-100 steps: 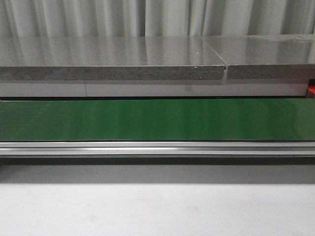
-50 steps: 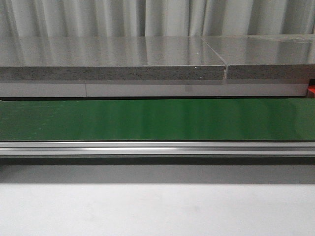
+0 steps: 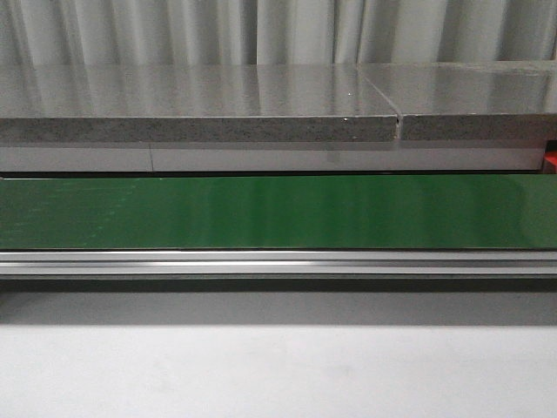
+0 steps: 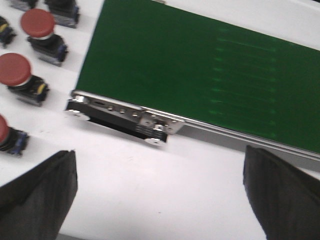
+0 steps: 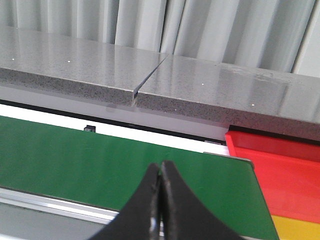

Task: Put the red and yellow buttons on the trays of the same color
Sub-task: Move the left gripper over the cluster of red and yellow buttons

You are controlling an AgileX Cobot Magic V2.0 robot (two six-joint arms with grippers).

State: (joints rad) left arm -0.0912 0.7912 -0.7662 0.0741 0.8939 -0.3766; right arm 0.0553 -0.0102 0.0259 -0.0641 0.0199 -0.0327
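In the front view, neither arm is showing. The green conveyor belt (image 3: pixel 278 212) is lying across the middle, bare from end to end, with a grey stone counter (image 3: pixel 200 104) behind it at 12 o'clock and the white table (image 3: pixel 278 370) in front at 6 o'clock. A sliver of red is peeking in at 3 o'clock, too small to name. No button and no full tray are appearing here.

In the left wrist view, the left gripper (image 4: pixel 160 195) is standing wide, its two dark fingers (image 4: pixel 37 195) well apart and holding nothing, hovering over bare table. The red buttons (image 4: pixel 15 70) are sitting in a loose column near the belt's end bracket (image 4: pixel 125 117), off the belt; at least three red caps are showing, and more parts at the frame's edge are too cropped to identify. No yellow button is clearly showing.

In the right wrist view, the right gripper (image 5: pixel 161 200) is closed tight, fingertips touching, with nothing between them. Beyond the belt's far end, at about 4 o'clock from the gripper, the red tray (image 5: pixel 280 170) is lying empty as far as visible, with the yellow tray (image 5: pixel 297 227) just beside it.

Judging from this, sorting is hardly starting: buttons are waiting untouched, the visible tray parts are holding nothing, so every pick and placement seems left.
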